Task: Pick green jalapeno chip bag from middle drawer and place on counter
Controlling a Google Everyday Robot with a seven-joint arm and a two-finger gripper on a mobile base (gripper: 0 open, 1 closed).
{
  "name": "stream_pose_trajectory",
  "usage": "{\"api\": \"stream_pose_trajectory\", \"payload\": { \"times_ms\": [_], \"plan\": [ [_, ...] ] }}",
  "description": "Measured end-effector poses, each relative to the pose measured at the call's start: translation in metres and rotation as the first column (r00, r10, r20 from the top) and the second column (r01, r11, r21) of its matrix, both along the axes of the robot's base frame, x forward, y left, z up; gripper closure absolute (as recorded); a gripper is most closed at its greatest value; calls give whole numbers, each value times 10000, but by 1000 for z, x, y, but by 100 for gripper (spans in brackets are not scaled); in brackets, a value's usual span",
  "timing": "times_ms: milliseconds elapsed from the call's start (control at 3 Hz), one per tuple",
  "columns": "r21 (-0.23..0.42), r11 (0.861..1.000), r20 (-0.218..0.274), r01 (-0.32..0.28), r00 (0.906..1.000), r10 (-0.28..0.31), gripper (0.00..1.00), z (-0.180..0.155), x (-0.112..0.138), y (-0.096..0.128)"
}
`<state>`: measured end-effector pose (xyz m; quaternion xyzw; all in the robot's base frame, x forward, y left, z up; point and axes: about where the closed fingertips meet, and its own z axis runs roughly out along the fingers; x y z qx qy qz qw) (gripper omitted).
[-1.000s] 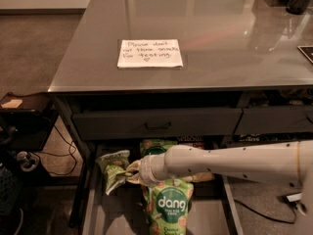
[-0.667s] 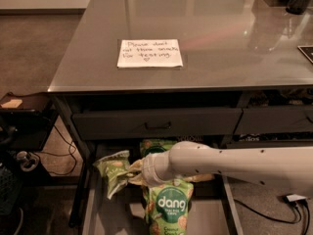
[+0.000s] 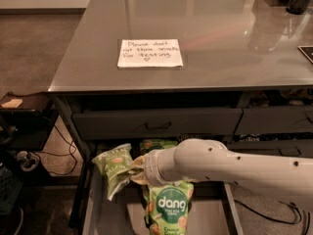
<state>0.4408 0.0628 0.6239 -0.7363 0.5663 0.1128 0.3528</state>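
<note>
Camera view: my gripper (image 3: pixel 136 168), low over the middle drawer (image 3: pixel 102 218) below the counter (image 3: pixel 220 43), pinches the green jalapeno chip bag (image 3: pixel 113 164) beside a dang bag (image 3: pixel 168 207).

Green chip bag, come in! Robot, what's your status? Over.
Pincer in middle drawer, against green jalapeno chip bag. Bag not on counter yet. Dang bag right below the arm.

Gripper (image 3: pixel 136 169) largely out of sight between arm (image 3: pixel 220 168) and green jalapeno chip bag (image 3: pixel 114 165).
</note>
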Motion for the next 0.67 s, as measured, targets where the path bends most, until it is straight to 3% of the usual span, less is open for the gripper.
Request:
{"api": "stream_pose_trajectory", "payload": {
  "times_ms": [667],
  "plan": [
    [48,10000,-132,41,9999,-40,100,19,-5,-13]
  ]
}}
